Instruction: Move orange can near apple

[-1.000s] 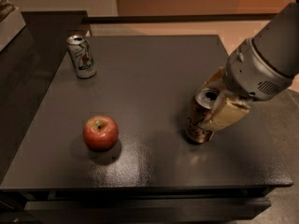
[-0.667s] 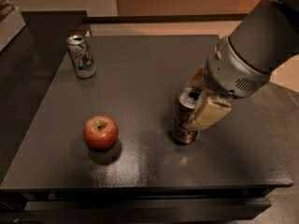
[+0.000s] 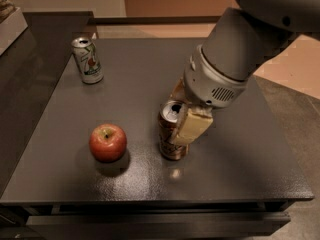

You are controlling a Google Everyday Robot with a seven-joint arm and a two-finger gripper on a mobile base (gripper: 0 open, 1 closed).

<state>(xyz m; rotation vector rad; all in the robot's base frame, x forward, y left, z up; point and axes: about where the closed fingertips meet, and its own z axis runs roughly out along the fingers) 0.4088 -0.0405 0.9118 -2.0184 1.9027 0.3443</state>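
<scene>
The orange can (image 3: 170, 134) stands upright on the dark table (image 3: 240, 154), a short gap to the right of the red apple (image 3: 107, 142). My gripper (image 3: 184, 115) comes down from the upper right and is shut on the orange can, with one cream fingertip (image 3: 190, 126) across its right side. The other finger is behind the can.
A white-and-green can (image 3: 87, 60) stands at the table's back left. A pale box corner (image 3: 7, 19) sits on a surface at the far left. The table's front edge runs close below the apple and can.
My gripper has carried the orange can leftward across the table, from the right side to just right of the apple. The apple and the white-and-green can have not moved.
</scene>
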